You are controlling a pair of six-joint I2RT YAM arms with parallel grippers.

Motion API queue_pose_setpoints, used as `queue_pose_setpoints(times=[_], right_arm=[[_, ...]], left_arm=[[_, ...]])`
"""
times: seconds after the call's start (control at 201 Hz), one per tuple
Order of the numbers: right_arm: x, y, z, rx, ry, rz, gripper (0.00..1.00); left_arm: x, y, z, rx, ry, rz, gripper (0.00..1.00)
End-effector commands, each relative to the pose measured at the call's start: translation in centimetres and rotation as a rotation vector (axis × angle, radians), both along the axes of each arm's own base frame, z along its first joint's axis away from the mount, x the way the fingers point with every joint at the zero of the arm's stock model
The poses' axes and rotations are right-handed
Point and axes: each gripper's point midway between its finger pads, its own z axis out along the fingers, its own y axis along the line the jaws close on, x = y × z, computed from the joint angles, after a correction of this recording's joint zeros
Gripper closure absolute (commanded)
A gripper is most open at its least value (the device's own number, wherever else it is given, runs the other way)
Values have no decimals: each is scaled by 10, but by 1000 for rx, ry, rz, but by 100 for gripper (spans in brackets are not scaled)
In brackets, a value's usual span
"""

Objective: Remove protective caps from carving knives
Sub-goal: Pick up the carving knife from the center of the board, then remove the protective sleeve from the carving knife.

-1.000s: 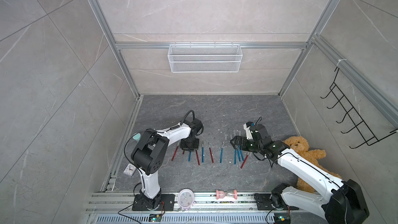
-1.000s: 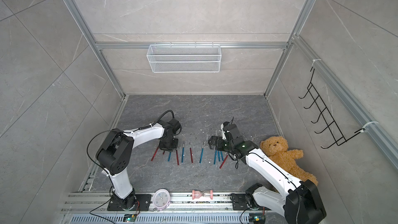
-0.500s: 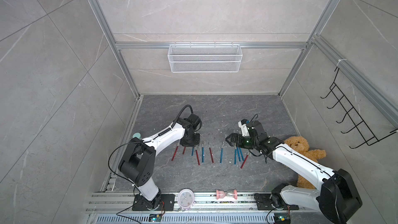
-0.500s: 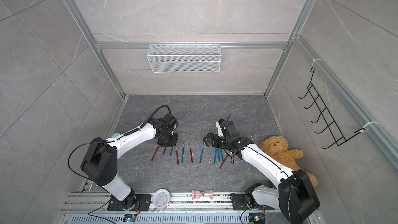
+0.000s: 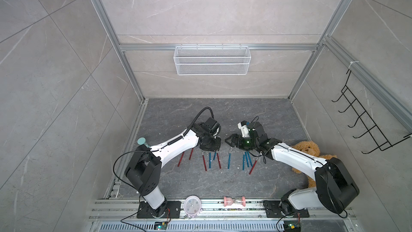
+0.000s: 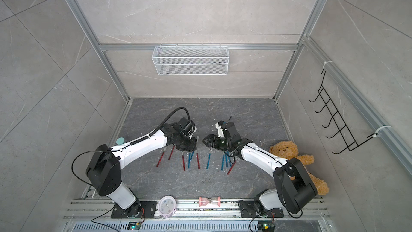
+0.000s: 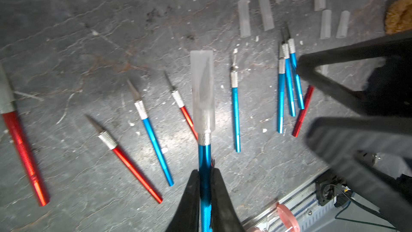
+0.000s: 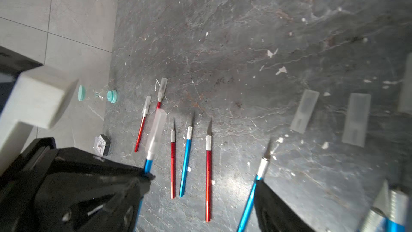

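Blue carving knife (image 7: pixel 204 152) | handle clenched in left hand (image 7: pixel 205 175) | protective cap (image 7: pixel 202 90) jutting past fingertips | right hand (image 7: pixel 304 99) released, near cap

Both top views look steeply down from far above the left gripper (image 5: pixel 213 147) and right gripper (image 5: pixel 227 141). Each wrist view sits close behind its own jaws, facing carving knives (image 7: pixel 235 112) ahead, shared by both.

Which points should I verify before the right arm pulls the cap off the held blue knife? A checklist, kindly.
1. Left end effector shut on the thin metallic blue knife: ok.
2. Translucent plastic cap seated over its blade: ok.
3. Right end effector open: ok.
4. Right end effector around the cap: not ok, apart.
5. Bare knives on the grey floor clear of the path: cannot tell.
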Motion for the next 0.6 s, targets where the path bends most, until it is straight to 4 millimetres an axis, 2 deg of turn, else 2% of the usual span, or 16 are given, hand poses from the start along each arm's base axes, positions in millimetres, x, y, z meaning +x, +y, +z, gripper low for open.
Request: queue_pose_setpoints(times=[0.0,0.244,0.597], right_arm=[[9,16,9,58,-12,10,25],[14,24,2,89,10,1,38],[19,30,-5,116,33,-9,66]], left_arm=[[1,-20,10,-52,-6,-9,88],[-6,-31,10,-58,-3,-34,89],[-10,-37,11,-59,-7,-50,89]])
